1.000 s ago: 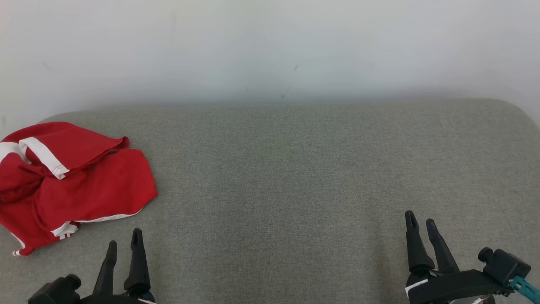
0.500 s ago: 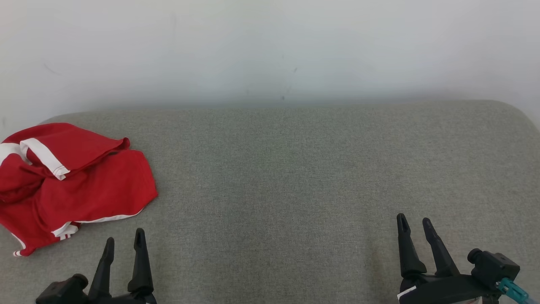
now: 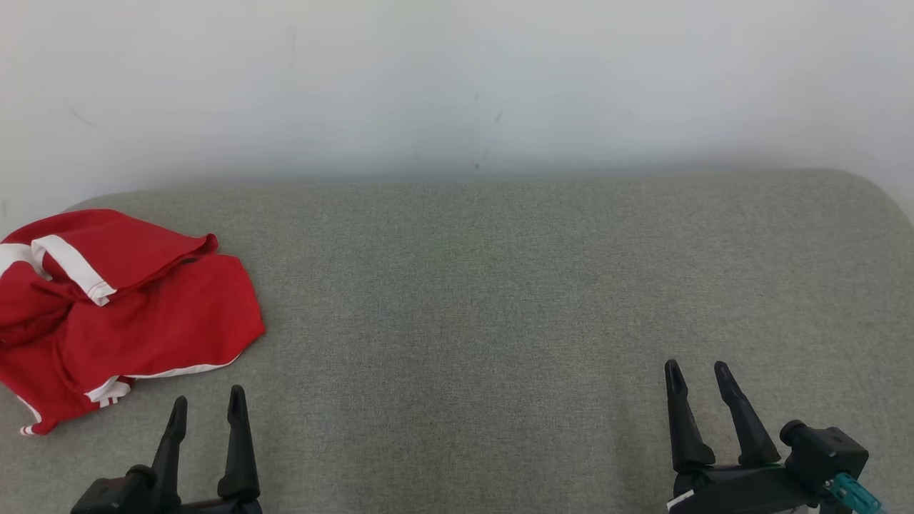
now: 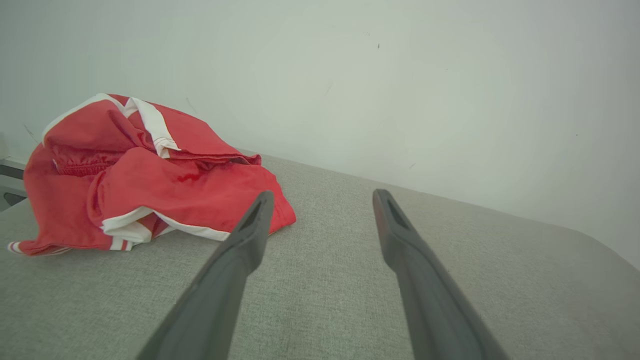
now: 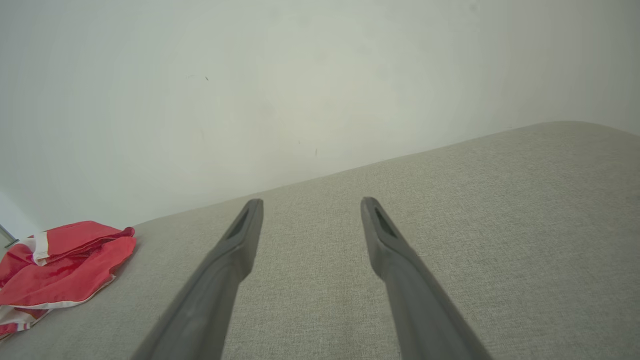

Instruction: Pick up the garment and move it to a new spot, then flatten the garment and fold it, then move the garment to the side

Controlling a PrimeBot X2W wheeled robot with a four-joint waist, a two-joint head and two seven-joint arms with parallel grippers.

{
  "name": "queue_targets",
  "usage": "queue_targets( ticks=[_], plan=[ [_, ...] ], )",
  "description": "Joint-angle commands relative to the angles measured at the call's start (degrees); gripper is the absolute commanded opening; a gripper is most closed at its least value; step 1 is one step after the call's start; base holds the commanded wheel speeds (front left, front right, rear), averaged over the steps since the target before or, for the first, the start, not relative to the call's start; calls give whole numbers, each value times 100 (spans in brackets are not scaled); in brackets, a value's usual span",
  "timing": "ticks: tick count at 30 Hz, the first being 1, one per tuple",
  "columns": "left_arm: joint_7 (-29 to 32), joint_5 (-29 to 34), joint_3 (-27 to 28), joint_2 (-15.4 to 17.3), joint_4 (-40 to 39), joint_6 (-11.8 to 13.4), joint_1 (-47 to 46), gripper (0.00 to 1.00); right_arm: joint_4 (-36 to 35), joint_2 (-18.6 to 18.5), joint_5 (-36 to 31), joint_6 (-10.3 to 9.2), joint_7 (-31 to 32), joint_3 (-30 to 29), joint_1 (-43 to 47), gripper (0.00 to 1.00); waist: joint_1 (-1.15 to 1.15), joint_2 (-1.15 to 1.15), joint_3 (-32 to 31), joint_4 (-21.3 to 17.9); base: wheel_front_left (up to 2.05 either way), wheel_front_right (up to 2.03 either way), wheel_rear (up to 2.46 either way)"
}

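Garment (image 3: pixel 121 314): a red piece of clothing with white stripes, lying crumpled in a loose heap at the far left of the grey fabric-covered tabletop (image 3: pixel 464 321). Its left part runs past the left edge of the head view. One fold with a broad white band lies across the top of the heap, and a thin white line trims the near edge. In the left wrist view a gathered, elastic-looking band shows on the left side of the heap. What kind of garment it is cannot be told from the way it is bunched.

Nothing touches the cloth. The left hand (image 3: pixel 207 396) sits at the near edge of the tabletop, just to the near right of the heap, with its two dark fingers apart and holding nothing. In its own wrist view the left finger overlaps the right corner of the red cloth, but the head view shows a strip of bare grey between them.

The right hand (image 3: pixel 696 366) is well apart from the garment, at the near right of the tabletop. Its fingers also stand spread, with only grey fabric between them. A small teal part (image 3: pixel 850 492) sticks out beside its dark wrist block.

Beyond the far edge of the tabletop rises a plain pale wall (image 3: pixel 457 86) with a few tiny dark specks.
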Motion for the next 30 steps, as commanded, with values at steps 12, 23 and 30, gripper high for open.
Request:
queue_targets(
  ticks=[12, 23, 30],
  plan=[
    [-192, 685, 85, 74, -151, -29, 87, 100, -172, -17, -696, -9, -199, -124, 112, 100, 0, 0, 5, 25, 0, 0, 0],
    [-310, 1100, 123, 39, -199, -27, 219, 100, -259, -17, -1154, -10, -314, -215, 216, 100, 0, 0, 3, 18, 0, 0, 0],
    [-389, 1388, 154, 24, -165, -31, 261, 100, -292, -19, -1377, -11, -399, -235, 257, 100, 0, 0, 2, 27, 0, 0, 0]
  ],
)
